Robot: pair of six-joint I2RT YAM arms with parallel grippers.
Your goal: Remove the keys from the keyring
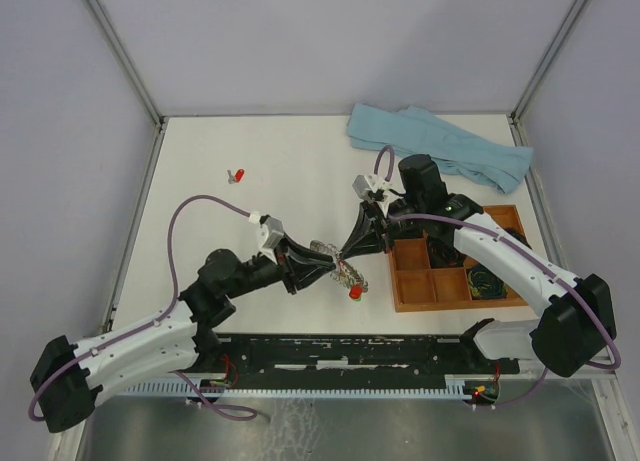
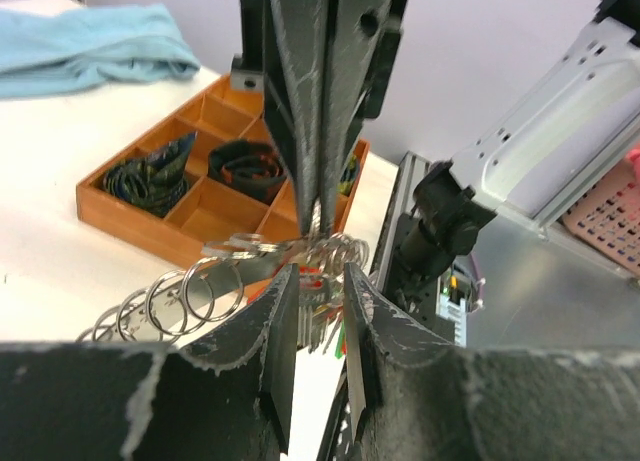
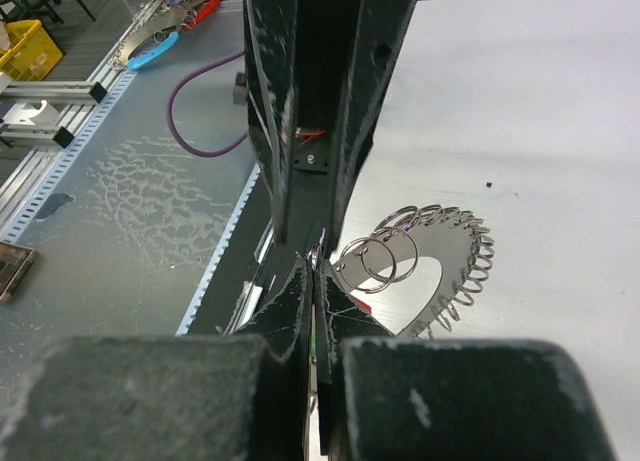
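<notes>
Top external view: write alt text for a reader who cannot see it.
Two robot arms meet mid-table, left gripper and right gripper tip to tip at a loop-fringed keyring. A loose red key lies further back on the left; a wooden tray and blue cloth sit right.

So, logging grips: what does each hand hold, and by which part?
Right hand pinches the keyring by an edge loop; left hand's hold cannot be told.

The keyring is bright, glossy metal. The fingers are matt black plastic, scuffed pale at the edges. The tray is smooth wood; the towel is soft matt cloth.
</notes>
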